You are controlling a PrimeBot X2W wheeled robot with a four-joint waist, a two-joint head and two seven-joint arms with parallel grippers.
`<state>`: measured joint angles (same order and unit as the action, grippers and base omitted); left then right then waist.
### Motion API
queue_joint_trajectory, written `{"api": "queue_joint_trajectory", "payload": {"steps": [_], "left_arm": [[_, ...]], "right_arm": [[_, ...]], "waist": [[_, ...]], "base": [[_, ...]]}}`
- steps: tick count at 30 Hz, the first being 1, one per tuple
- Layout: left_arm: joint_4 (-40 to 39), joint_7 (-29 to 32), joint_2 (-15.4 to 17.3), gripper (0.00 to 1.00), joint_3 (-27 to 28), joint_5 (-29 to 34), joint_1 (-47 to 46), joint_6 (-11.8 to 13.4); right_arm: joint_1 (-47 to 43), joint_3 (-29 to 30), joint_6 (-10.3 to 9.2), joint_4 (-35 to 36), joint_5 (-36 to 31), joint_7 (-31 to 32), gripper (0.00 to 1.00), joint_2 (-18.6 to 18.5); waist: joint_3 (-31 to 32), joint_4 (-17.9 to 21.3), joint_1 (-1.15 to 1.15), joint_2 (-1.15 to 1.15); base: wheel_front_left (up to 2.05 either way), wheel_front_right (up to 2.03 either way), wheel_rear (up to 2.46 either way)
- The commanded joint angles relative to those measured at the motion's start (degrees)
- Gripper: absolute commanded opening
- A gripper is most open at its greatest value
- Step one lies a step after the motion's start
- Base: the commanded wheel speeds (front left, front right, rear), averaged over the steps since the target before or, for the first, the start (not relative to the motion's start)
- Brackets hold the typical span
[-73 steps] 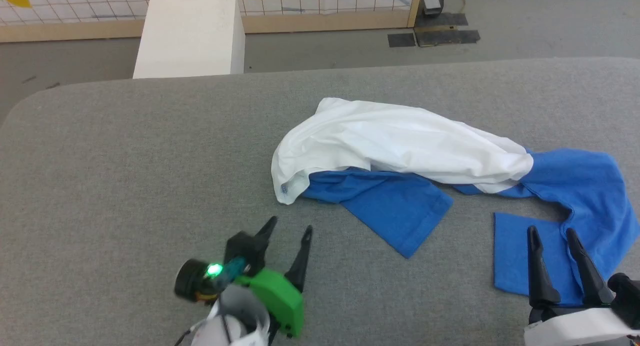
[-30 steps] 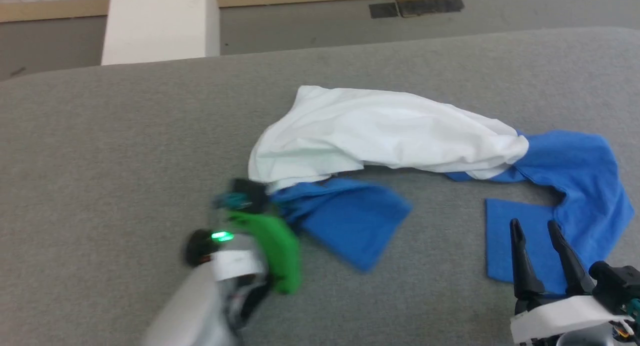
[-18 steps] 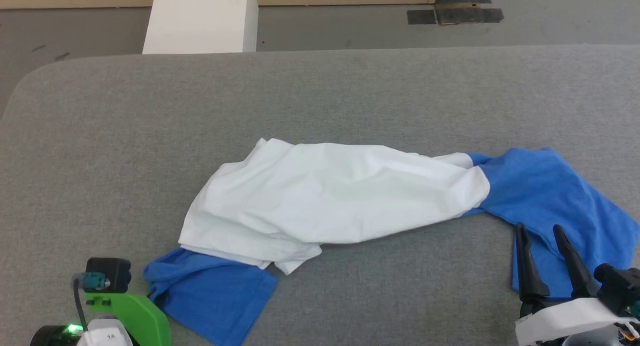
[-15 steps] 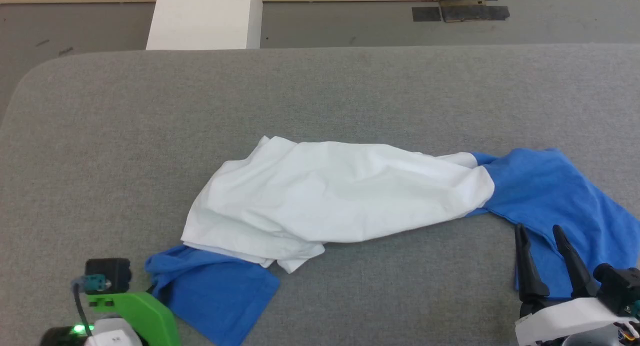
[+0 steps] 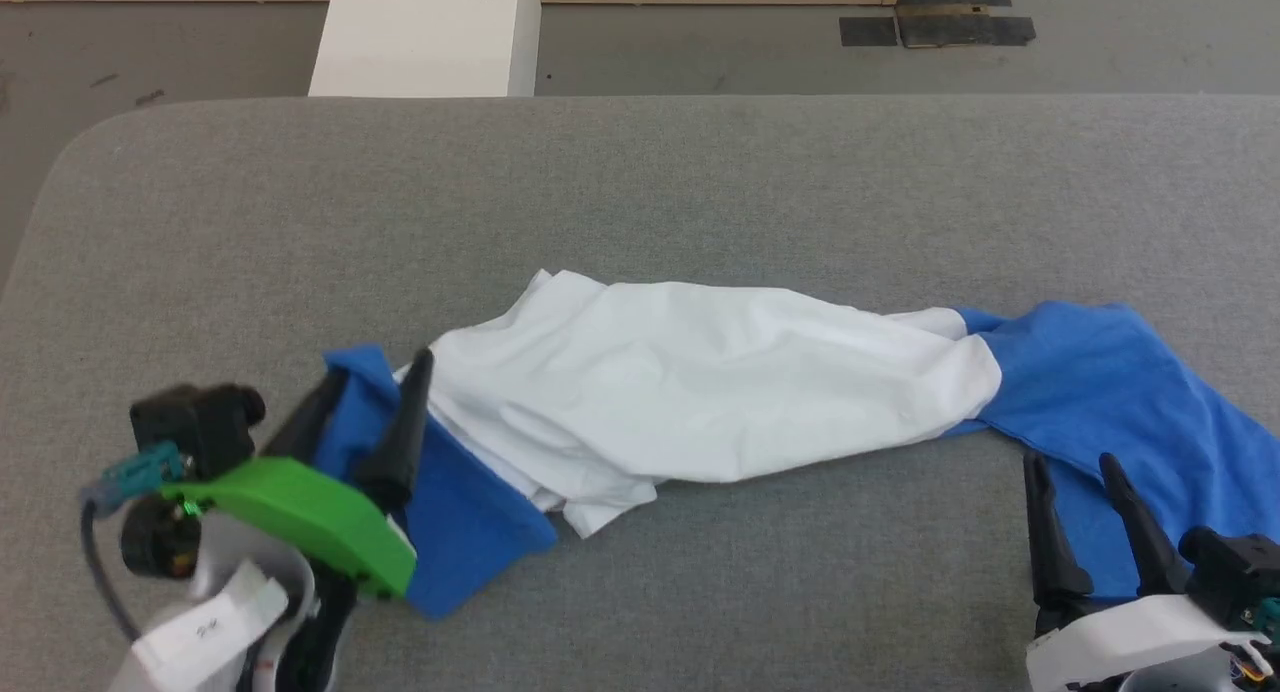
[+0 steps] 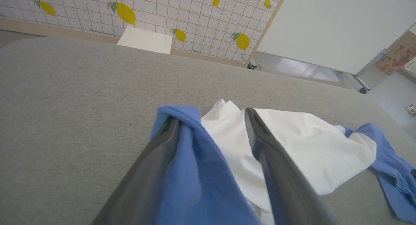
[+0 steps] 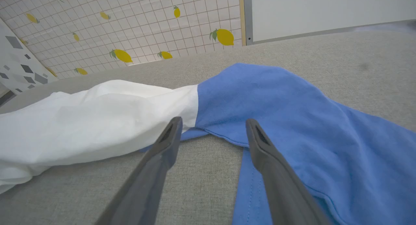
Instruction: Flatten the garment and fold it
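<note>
while garment (image 5: 700,392) lies bunched left-to-right across table (image 5: 640,192), left gripper (image 5: 378,370), jaws apart, has near-left sleeve (image 5: 470,512) draped between them; right gripper (image 5: 1068,464), jaws apart, hovers over near-right sleeve (image 5: 1150,392), likely for spreading

Head above, wrists low beside garment (image 5: 700,402)

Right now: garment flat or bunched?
Bunched, not flat. The garment lies as a wrinkled, rolled strip on the table; one blue end is draped over a finger of the open left gripper.
</note>
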<state>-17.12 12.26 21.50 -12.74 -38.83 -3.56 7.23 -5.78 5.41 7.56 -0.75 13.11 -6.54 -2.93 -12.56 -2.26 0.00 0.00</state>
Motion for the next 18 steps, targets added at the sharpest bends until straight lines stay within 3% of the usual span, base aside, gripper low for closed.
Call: {"api": "queue_joint_trajectory", "payload": {"steps": [1,4,8,13,18], "left_arm": [[1.13,0.56,1.3,1.0,-0.32,2.97,-2.44,0.81],[4.86,2.94,1.83,1.0,-2.51,5.92,-6.09,1.55],[11.76,7.37,1.89,1.0,-6.71,8.7,-11.67,0.75],[21.76,11.88,-0.87,1.0,-10.04,8.72,-18.0,-0.19],[32.36,21.16,-1.82,1.0,-14.44,8.74,-23.12,-2.08]], "right_arm": [[0.57,-0.36,-0.08,-0.21,-0.16,0.04,1.0,0.05],[0.89,-0.98,-0.08,-0.58,-0.05,-0.07,1.0,0.05],[1.21,-1.11,-0.08,-0.85,-0.2,-0.07,1.0,0.05],[1.36,-1.19,-0.08,-0.98,-0.5,0.09,1.0,0.05],[1.37,-1.4,-0.08,-0.83,-0.86,0.49,1.0,0.05]], "waist": [[-0.11,0.11,0.0,0.0],[-0.46,0.54,0.0,0.0],[-1.25,1.17,0.0,0.0],[-2.36,1.76,0.0,0.0],[-3.17,1.74,0.0,0.0]], "base": [[0.0,0.0,0.0],[0.0,0.0,0.0],[0.0,0.0,0.0],[0.0,0.0,0.0],[0.0,0.0,0.0]]}}
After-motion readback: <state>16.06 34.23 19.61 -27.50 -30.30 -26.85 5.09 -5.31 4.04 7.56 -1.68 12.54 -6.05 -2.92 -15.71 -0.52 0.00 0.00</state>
